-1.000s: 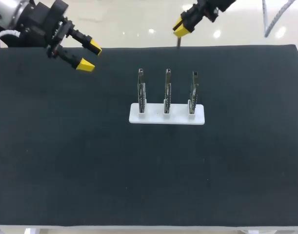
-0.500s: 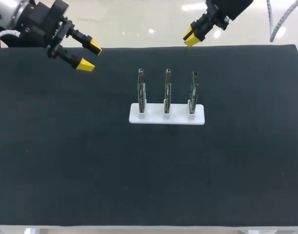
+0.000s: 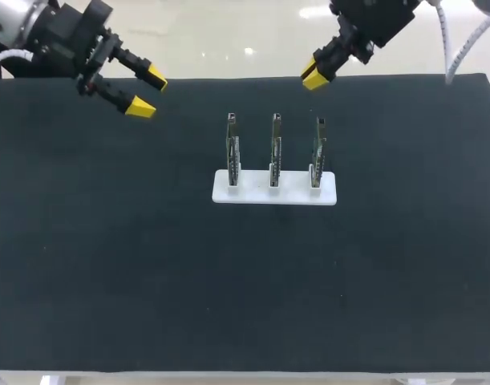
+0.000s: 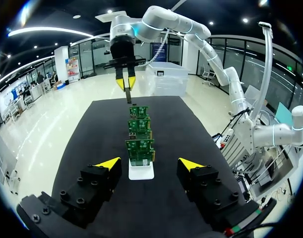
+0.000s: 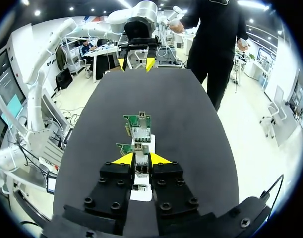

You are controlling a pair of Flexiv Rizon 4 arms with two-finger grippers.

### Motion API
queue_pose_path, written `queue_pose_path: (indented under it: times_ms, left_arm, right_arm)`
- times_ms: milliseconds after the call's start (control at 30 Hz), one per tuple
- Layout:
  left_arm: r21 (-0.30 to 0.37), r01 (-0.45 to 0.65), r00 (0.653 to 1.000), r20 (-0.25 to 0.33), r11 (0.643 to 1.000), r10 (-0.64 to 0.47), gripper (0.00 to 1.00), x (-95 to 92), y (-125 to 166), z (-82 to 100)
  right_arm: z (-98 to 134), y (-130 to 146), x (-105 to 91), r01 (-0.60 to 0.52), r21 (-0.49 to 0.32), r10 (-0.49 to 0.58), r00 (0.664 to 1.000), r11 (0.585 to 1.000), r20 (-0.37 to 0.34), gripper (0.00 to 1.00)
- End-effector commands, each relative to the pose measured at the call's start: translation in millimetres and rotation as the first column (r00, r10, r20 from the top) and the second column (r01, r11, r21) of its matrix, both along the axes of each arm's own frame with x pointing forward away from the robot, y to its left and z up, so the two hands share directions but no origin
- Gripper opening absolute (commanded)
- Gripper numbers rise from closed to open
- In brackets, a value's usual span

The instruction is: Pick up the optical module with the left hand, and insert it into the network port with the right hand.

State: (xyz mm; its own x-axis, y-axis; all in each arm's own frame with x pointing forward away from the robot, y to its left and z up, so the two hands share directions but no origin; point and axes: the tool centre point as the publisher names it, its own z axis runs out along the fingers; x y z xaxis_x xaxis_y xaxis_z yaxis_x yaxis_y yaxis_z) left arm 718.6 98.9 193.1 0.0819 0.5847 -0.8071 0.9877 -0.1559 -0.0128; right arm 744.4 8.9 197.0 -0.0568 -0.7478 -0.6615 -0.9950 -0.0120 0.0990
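- The black table is lying beneath both grippers.
- The white stand is carrying three upright boards, ahead of and below the right gripper.
- The left gripper is hovering spread and empty, well apart from them.
- The right gripper is pinching a thin dark sliver, seemingly the optical module.
- Insertion seems in hand; next comes aligning the module over a board's network port, too small to make out.
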Motion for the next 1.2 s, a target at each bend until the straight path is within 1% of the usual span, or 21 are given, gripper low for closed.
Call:
queue_pose_path:
  times_ms: [33, 600, 1200]
  left_arm:
    - [0.003, 0.001, 1.000, -0.001, 1.000, -0.001, 1.00, 0.8, 0, 0.0]
    - [0.003, 0.001, 1.000, -0.001, 1.000, -0.001, 1.00, 0.8, 0, 0.0]
    - [0.003, 0.001, 1.000, -0.001, 1.000, -0.001, 1.00, 0.8, 0, 0.0]
  right_arm:
    - [-1, -3, -8.5, 0.018, 0.001, -0.018, 1.000, 1.000, 0.010, 0.00]
    - [-6, -15, -16.8, 0.057, -0.011, -0.057, 0.998, 0.998, -0.002, 0.00]
    - [-12, -17, -16.4, 0.066, -0.006, -0.066, 0.998, 0.998, 0.010, 0.00]
